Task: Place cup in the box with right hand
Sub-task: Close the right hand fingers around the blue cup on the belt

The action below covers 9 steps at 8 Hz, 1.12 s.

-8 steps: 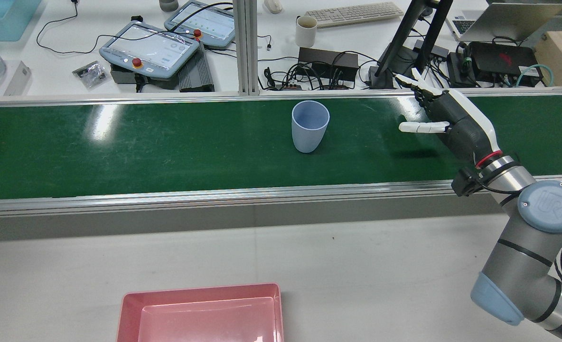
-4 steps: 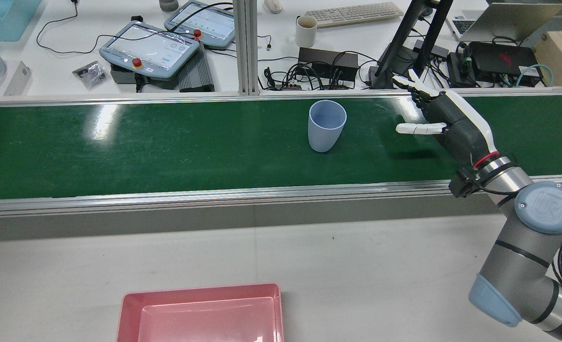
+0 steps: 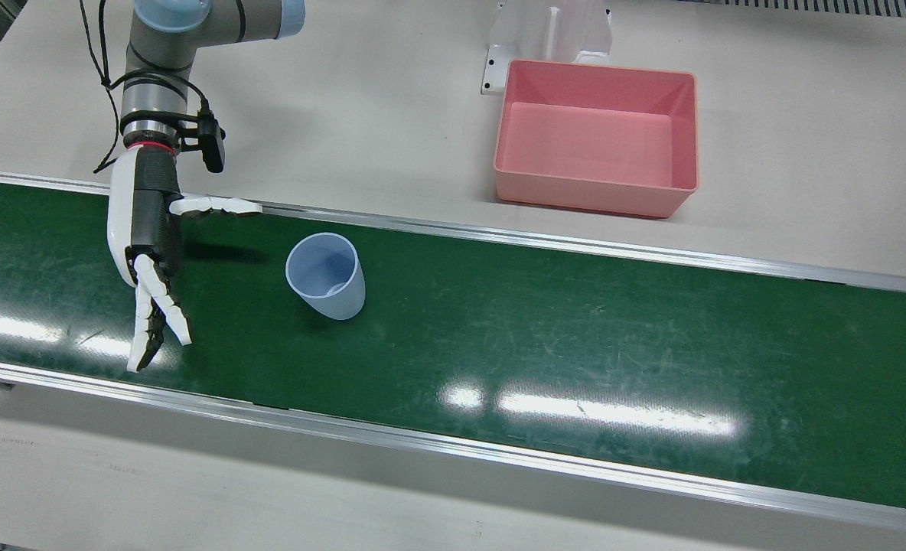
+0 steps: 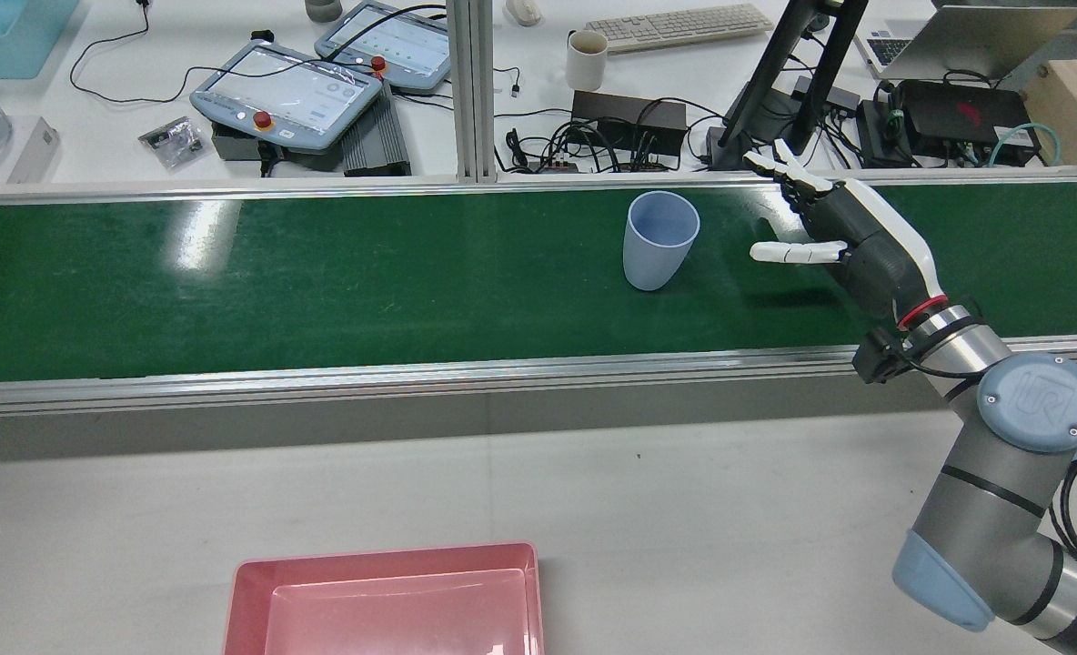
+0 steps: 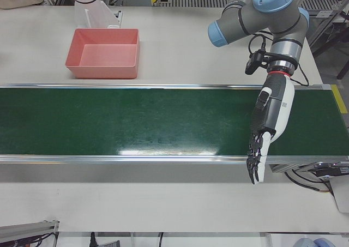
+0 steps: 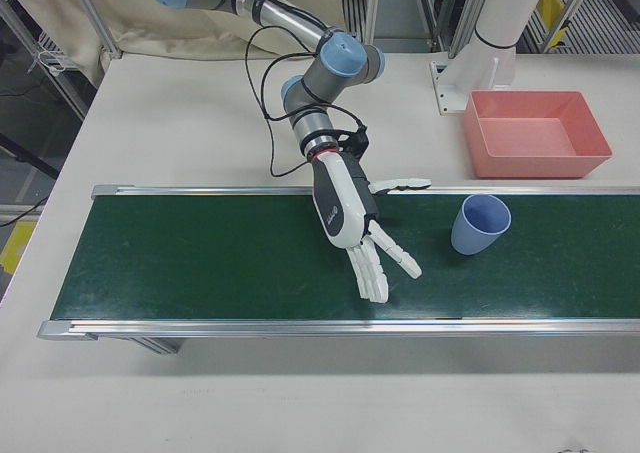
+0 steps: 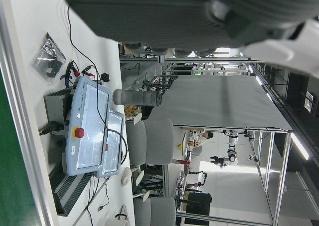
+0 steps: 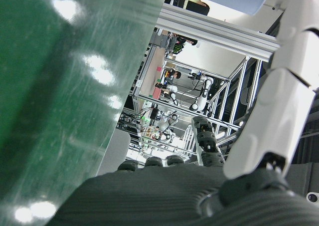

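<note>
Green belt (image 3: 575, 337) carries upright cup (image 3: 326, 275); right hand (image 3: 147, 252) beside it, fingers spread, grasping nothing.

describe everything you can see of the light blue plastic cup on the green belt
The light blue plastic cup is a plain, handleless tumbler, wider at its round rim than at its base. It looks like matte plastic and appears empty. It stands upright on the green conveyor belt, with nothing else touching it. The open right hand hovers beside it, fingers spread, with a clear gap between them. The pink box sits apart on the white table beyond the belt.
</note>
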Tool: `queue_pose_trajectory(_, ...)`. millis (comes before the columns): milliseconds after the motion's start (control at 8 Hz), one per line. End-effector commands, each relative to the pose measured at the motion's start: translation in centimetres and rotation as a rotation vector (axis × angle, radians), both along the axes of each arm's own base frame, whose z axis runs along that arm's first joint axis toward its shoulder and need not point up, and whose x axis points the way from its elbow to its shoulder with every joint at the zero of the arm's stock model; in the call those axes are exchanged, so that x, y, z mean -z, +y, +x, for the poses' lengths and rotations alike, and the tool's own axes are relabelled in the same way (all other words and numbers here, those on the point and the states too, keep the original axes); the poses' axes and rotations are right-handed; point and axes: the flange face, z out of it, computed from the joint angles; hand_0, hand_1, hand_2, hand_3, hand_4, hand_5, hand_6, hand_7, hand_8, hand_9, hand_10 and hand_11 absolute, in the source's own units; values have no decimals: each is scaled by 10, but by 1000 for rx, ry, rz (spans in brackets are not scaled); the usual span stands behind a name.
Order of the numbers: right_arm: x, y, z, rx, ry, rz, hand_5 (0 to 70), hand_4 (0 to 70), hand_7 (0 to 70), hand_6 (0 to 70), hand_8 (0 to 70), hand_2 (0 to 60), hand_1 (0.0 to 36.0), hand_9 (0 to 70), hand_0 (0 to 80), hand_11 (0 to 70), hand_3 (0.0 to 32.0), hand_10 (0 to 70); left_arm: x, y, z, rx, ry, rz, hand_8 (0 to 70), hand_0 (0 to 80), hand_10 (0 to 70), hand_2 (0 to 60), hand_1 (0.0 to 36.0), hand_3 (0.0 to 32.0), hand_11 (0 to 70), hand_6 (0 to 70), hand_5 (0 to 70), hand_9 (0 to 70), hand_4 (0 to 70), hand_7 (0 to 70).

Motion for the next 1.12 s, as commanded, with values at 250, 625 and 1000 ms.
queue_pose_trajectory(250, -3, 3, -11, 9, 2, -6, 28, 0, 11, 8, 0, 98, 143, 0, 457, 0, 0, 0, 0, 0, 0, 0, 0, 0, 0, 0, 0, 0, 0, 0, 0, 0, 0, 0, 0, 0)
queue_pose_trajectory(625, -2, 5, -14, 9, 0, -6, 27, 0, 9, 7, 0, 98, 142, 0, 456, 0, 0, 0, 0, 0, 0, 0, 0, 0, 0, 0, 0, 0, 0, 0, 0, 0, 0, 0, 0, 0)
queue_pose_trajectory(1000, -2, 5, -16, 12, 0, -6, 28, 0, 8, 8, 0, 94, 141, 0, 457, 0, 0, 0, 0, 0, 0, 0, 0, 2, 0, 0, 0, 0, 0, 0, 0, 0, 0, 0, 0, 0)
